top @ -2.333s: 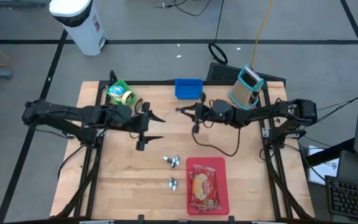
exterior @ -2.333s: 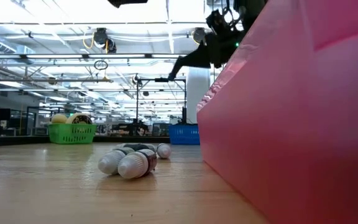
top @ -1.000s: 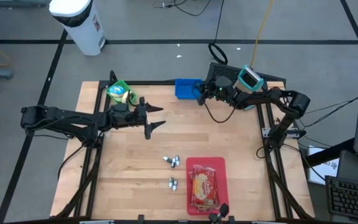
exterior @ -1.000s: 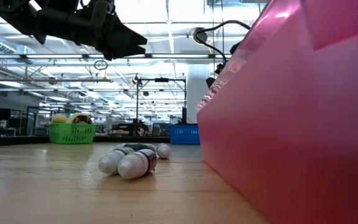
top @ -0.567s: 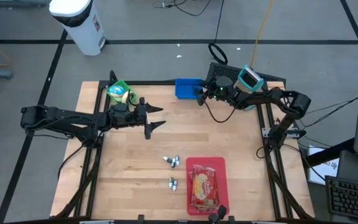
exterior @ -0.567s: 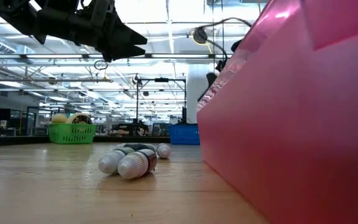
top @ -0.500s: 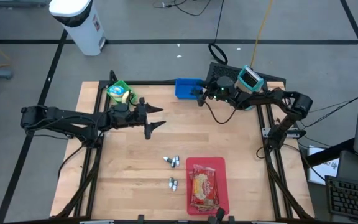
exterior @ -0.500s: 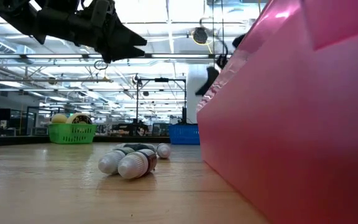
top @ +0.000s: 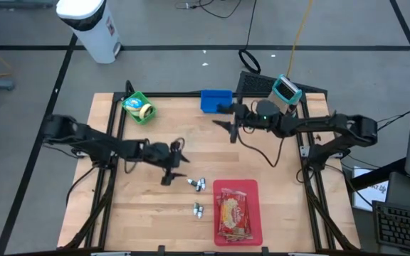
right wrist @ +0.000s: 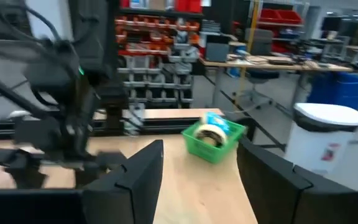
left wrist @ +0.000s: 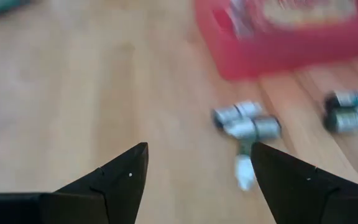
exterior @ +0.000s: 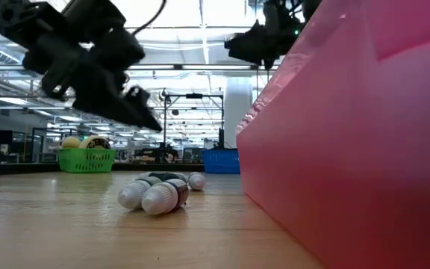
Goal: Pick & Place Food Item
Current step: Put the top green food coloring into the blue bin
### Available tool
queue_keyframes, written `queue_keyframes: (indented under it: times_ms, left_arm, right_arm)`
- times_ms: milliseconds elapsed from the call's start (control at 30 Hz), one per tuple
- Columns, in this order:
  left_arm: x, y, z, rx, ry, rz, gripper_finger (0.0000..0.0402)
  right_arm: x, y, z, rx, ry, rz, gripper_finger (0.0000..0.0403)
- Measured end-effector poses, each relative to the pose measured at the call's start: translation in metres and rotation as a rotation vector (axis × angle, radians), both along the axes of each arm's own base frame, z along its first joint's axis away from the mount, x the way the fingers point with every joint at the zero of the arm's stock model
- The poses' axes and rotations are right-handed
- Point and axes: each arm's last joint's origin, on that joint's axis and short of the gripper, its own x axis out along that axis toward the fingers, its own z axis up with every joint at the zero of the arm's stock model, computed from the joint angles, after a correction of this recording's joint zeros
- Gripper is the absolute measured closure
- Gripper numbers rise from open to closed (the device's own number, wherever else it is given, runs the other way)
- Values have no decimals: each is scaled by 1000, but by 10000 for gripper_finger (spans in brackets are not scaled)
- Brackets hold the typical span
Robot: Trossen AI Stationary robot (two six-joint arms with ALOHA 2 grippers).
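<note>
High view: the left gripper [top: 176,168] hangs low over the light wooden table [top: 141,220], just beside a little bunch of small grey-and-white bottle-shaped food toys [top: 198,185]. Its two dark fingers are spread wide and hold nothing. A second small pair of the same toys [top: 198,210] lies nearer the front edge, just beside the flat red plastic tray [top: 256,226]. That tray already has a crinkly snack packet [top: 235,213] lying in it.

The right gripper [top: 228,122] is up near the back of the table, close to the blue plastic bin [top: 216,100]. Its fingers are apart and empty.

The step now looks like reaching for the bunch of toys. To do it well, the left gripper should go straight down with one finger on each side of just one toy. The toys lie touching each other, so the fingers could bump a neighbour and push it away. They look round and smooth, so they may roll. A slow squeeze across the narrow middle would be safest, I think.

The table is pale wood with long boards. In the low view the toys [exterior: 155,194] look shiny, with white rounded ends and darker middles. The green basket [top: 138,107] in the back corner has open slotted sides and holds a roll of tape.
</note>
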Motion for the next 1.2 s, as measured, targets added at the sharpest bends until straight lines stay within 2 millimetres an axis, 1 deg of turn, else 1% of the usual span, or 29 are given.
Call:
queue_keyframes:
  times_ms: [133,267,567,733,833,933,1200]
  left_arm:
    - [9,-14,-22,-25,33,-36,121]
    - [16,-25,-36,-23,22,-79,121]
    - [21,-36,-65,-1,53,-122,121]
    - [26,-37,-72,-16,40,-96,121]
    - [27,-37,-72,-12,30,-91,126]
    - [27,-37,-72,-12,31,-91,150]
    - [26,-37,-72,-21,34,-97,255]
  right_arm:
    - [3,17,0,5,18,56,211]
    - [5,28,-3,12,45,90,212]
    - [8,44,-4,14,58,145,226]
    - [9,50,-4,13,58,164,234]
    - [9,52,-4,13,58,169,237]
    - [9,52,-5,15,65,169,239]
    - [9,51,-8,22,98,168,241]
